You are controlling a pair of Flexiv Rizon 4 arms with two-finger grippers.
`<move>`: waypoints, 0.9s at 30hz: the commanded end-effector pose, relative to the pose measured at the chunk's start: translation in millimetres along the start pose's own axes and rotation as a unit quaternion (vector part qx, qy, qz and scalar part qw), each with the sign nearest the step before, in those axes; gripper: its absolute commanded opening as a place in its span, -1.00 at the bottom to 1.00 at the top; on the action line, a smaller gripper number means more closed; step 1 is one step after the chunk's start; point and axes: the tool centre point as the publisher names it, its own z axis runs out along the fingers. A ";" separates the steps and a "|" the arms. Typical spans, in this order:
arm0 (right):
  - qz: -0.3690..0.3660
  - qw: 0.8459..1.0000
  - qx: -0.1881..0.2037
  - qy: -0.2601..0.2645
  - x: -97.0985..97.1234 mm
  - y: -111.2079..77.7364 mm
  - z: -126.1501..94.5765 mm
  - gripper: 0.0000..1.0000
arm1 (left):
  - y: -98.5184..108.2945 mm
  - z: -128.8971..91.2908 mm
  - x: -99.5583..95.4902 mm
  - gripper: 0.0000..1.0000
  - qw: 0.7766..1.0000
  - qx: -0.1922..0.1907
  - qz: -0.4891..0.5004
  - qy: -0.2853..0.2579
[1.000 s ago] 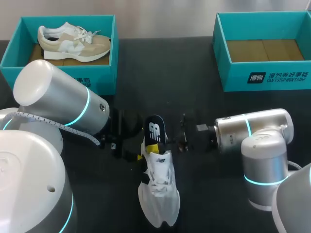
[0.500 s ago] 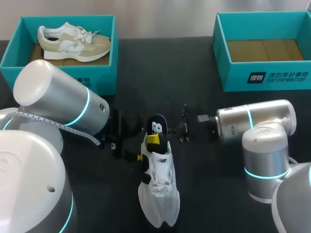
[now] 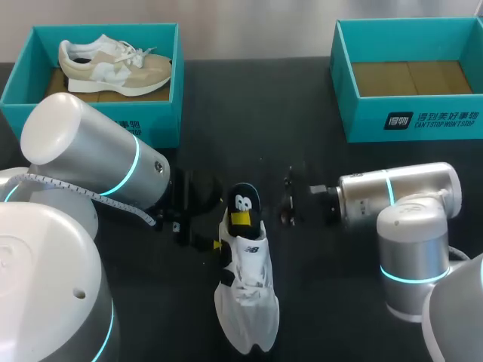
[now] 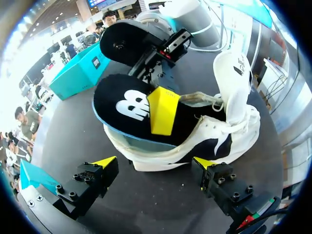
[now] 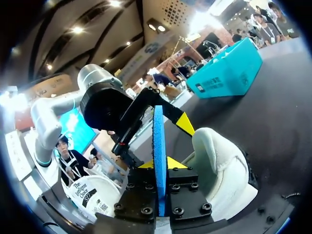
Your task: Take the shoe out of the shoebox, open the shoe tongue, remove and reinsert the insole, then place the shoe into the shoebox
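The white shoe [image 3: 245, 298] lies on the table [image 3: 332, 302] with its long axis running toe toward me and heel away, a little slanted. Its tongue [image 4: 235, 73] stands pulled up off the opening. The insole [image 3: 243, 205] sticks up out of the heel opening, front part down inside the shoe and logo end in the air. My right gripper [image 5: 159, 165] comes in from the shoe's right at heel level. Its fingers are pressed onto the insole, which runs edge-on between them in the right wrist view. My left gripper [image 4: 155, 165] sits just beside the heel on the shoe's left, fingers spread wide and the shoe's side ahead of them, not clamped. Judgement: the insole must travel along the shoe's axis, so the right gripper steers and the left is nearer for steadying the heel. Past the heel, well off to the shoe's right, stands the empty shoebox [image 3: 411, 121]. Well off to its left, a second box [image 3: 143, 124] holds a beige shoe [image 3: 113, 66]. My right arm [image 3: 392, 200] sits roughly on the line from shoe to empty shoebox.
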 end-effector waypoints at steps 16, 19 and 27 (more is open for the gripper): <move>0.013 1.000 0.006 -0.009 13.0 -18.7 7.0 0.11 | 0.9 -0.4 0.6 1.00 1.000 0.001 0.000 0.000; -0.003 1.000 0.007 -0.014 15.9 -9.9 4.7 0.07 | 0.9 -0.4 0.6 1.00 1.000 0.001 0.000 0.000; -0.026 0.999 0.008 -0.029 14.7 6.6 -1.7 -0.03 | 0.9 -0.4 0.6 1.00 1.000 0.001 0.000 0.000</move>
